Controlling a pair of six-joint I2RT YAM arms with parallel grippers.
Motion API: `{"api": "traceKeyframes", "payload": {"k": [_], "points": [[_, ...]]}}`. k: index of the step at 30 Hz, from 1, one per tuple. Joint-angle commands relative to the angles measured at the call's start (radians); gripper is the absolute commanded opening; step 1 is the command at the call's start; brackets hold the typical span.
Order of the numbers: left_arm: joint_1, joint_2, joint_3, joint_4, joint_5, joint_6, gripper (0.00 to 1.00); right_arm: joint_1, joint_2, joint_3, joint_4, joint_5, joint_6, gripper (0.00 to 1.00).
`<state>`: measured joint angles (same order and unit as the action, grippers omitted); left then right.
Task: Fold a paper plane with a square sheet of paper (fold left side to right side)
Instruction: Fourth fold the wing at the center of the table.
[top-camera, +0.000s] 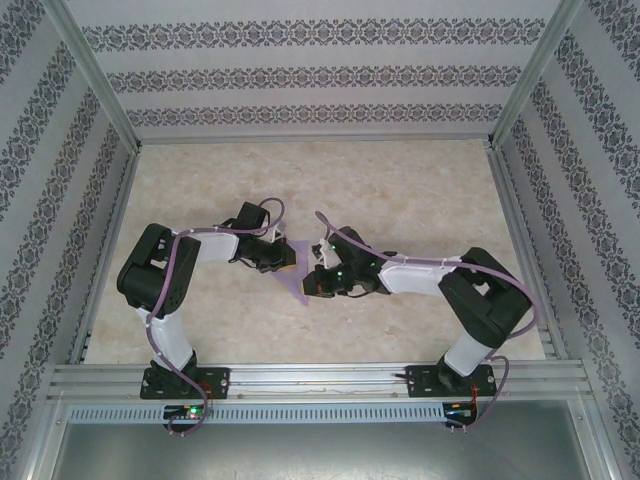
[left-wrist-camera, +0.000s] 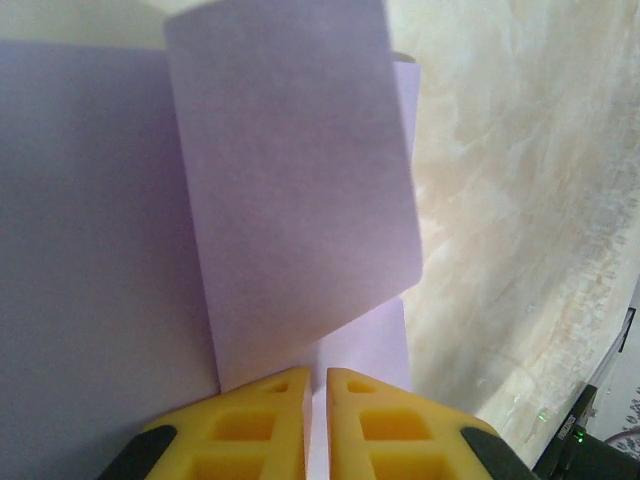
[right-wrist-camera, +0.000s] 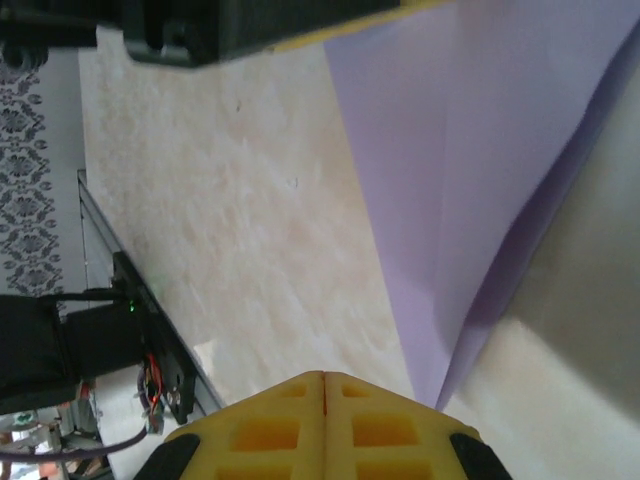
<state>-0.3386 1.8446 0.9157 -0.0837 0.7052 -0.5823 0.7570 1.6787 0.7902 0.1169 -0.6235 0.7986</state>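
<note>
The square sheet of paper (top-camera: 299, 277) is lilac and folded into a pointed shape, lying mid-table between both grippers. My left gripper (top-camera: 284, 258) is shut on its edge. In the left wrist view a thin lilac layer sits in the narrow slit of the left gripper (left-wrist-camera: 318, 372), and a flap of the paper (left-wrist-camera: 290, 200) stands up ahead. My right gripper (top-camera: 318, 282) is shut and holds nothing. In its wrist view the right gripper (right-wrist-camera: 324, 375) is just left of the pointed tip of the paper (right-wrist-camera: 470, 180). A paper plane is still being folded.
The marbled beige table (top-camera: 400, 190) is boxed in by metal posts and patterned walls. An aluminium rail (top-camera: 320, 380) carries both arm bases at the near edge. The left gripper's black body (right-wrist-camera: 240, 25) hangs at the top of the right wrist view.
</note>
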Motion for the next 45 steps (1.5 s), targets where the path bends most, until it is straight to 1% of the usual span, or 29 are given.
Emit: {"api": "traceKeyframes", "payload": {"k": [1,5,11,22,37,45], "points": [[0.012,0.008,-0.026,-0.071,-0.09,0.021,0.13,0.012,0.056,0.056,0.027,0.057,-0.021,0.0],[0.012,0.01,-0.025,-0.071,-0.09,0.021,0.13,0.007,0.106,0.092,0.031,0.11,-0.028,0.0],[0.013,0.008,-0.023,-0.08,-0.092,0.022,0.13,0.007,0.168,0.127,0.007,0.115,-0.033,0.0],[0.013,0.011,-0.015,-0.085,-0.092,0.025,0.13,0.007,0.197,0.119,-0.035,0.119,-0.045,0.0],[0.013,0.0,-0.014,-0.084,-0.089,0.023,0.13,0.023,0.226,0.127,-0.123,0.158,-0.085,0.0],[0.012,-0.051,0.001,-0.057,-0.049,-0.003,0.15,0.041,0.238,0.156,-0.273,0.236,-0.143,0.0]]}}
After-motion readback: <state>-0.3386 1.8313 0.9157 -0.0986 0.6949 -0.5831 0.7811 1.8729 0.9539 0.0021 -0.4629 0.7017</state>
